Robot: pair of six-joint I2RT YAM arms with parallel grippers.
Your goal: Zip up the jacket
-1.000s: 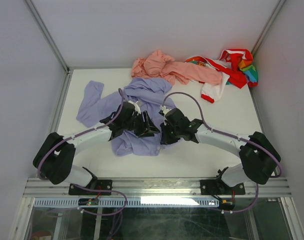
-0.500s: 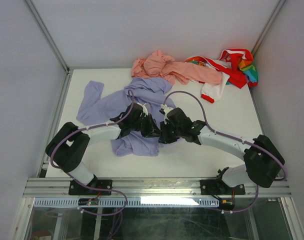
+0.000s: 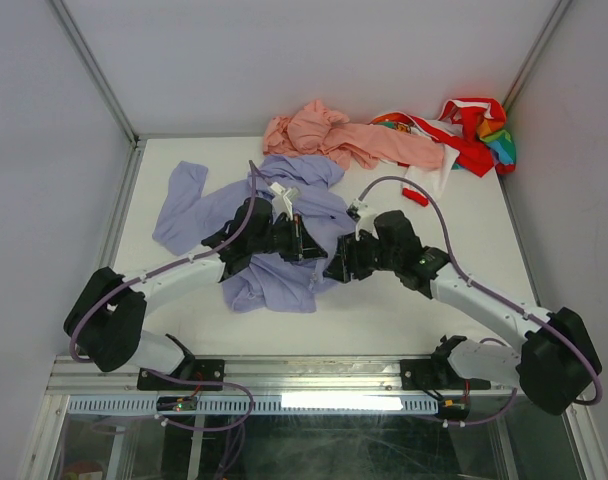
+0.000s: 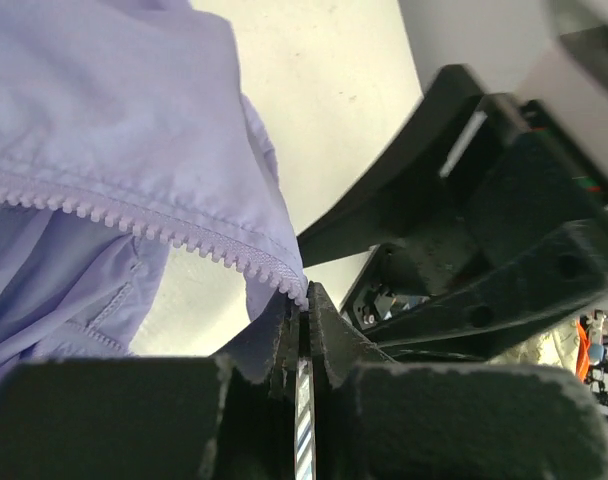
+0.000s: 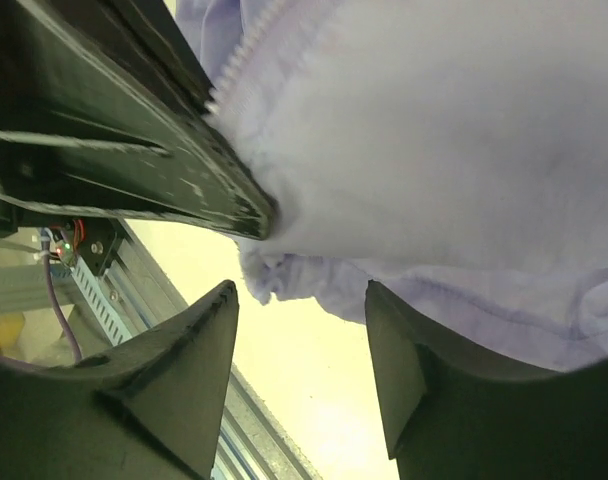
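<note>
**Left pinching the zipper edge, right standing wide**

I am clamping my left end effector (image 4: 304,305) on the large, soft lavender fabric jacket (image 3: 284,195). Its two dark fingers are pressing tight together on a corner of the cloth, right where the row of lavender zipper teeth (image 4: 134,222) is ending. From that pinch the teeth are running up and to the left along a folded hem, and the fabric is draping away above them.

My right end effector (image 5: 302,300) is standing wide, its two fingers well apart with nothing between them. Jacket cloth is hanging just beyond the tips, and I cannot tell whether it is touching them. The dark body of my left end effector is sitting close by, at the upper left of the right wrist view.

Seen from above, the jacket is lying crumpled on the white worktop (image 3: 404,310), left of centre, with one sleeve stretching toward the far left. My two end effectors are meeting nearly nose to nose at its right-hand edge. A crumpled salmon-pink garment (image 3: 329,135) is lying just beyond the jacket at the far edge. A red, white and multicoloured garment (image 3: 469,135) is bunching in the far right corner.
</note>
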